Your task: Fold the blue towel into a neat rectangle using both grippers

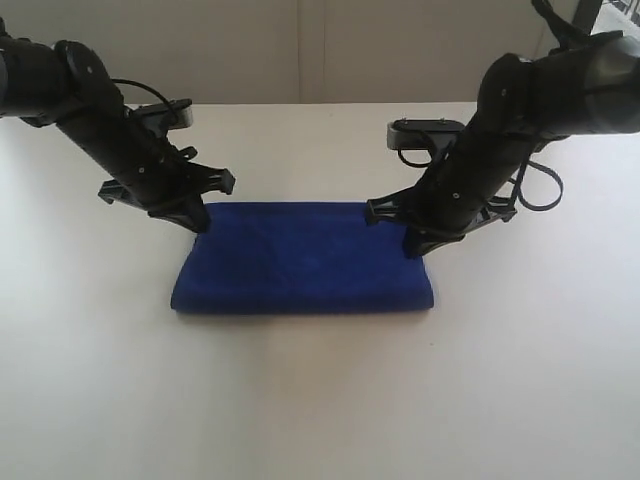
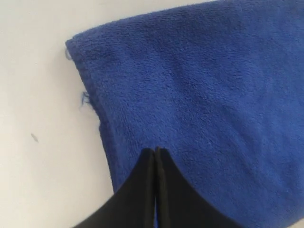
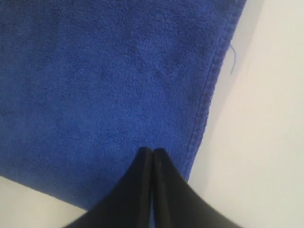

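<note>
1. The blue towel (image 1: 303,258) is laid flat mid-desk (image 1: 320,400), doubled into a pretty tidy rectangle (the near edge looks rounded, so that's likely the fold).
2. The left gripper (image 1: 197,222) is moving above the towel's left side, closed right up. No cloth can be seen pinched between the tips.
3. Same deal for the right gripper (image 1: 415,245), above the towel's right side.
4. Neither corner is being pinned down.
</note>
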Robot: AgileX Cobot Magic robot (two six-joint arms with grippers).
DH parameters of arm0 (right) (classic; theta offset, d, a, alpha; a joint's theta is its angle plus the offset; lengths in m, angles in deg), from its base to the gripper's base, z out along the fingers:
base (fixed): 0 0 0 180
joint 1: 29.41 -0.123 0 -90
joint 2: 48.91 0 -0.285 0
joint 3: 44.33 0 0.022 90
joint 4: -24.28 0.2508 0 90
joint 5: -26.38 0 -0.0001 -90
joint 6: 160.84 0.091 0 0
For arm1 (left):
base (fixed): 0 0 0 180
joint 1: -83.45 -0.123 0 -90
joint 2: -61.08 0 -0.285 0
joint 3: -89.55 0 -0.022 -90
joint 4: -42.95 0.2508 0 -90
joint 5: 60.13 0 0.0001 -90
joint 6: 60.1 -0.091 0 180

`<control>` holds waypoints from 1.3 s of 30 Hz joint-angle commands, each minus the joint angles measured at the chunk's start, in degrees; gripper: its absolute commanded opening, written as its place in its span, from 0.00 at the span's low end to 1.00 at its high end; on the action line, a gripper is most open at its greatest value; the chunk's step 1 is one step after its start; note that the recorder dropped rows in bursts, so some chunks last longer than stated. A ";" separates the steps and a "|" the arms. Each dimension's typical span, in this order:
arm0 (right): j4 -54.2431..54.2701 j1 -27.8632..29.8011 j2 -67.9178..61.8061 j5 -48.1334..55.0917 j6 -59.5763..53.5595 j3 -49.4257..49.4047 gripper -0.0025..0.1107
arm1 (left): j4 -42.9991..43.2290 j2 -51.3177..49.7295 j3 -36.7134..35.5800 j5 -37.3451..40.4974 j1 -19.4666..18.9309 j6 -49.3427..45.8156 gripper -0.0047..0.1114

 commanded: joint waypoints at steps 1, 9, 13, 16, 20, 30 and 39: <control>0.25 0.05 -1.28 -1.30 -0.83 -0.16 0.02 | -2.60 -1.62 -0.17 -1.46 0.45 -0.20 0.04; 0.25 0.05 -3.27 -1.56 -0.83 -0.16 0.02 | -1.29 -3.64 -0.17 -2.68 1.34 -1.22 0.04; 0.25 0.05 -3.27 -2.52 -0.83 -0.16 0.02 | -0.06 -3.64 -0.17 -2.55 1.34 -1.10 0.04; 0.25 0.05 -2.87 -2.38 -0.83 -0.16 0.02 | -0.64 -2.84 -0.17 -2.13 1.34 -1.26 0.04; 0.25 0.05 -0.90 -0.82 -0.83 -0.16 0.02 | -0.52 0.78 -0.17 -0.24 1.45 -1.26 0.04; 1.11 -1.62 -2.46 0.02 -1.08 -0.37 0.02 | 0.44 2.90 -2.63 3.48 1.57 -1.38 0.04; 1.11 -1.74 -4.94 -0.93 -0.71 -0.40 0.02 | 1.08 0.17 -7.68 0.12 1.57 -1.38 0.04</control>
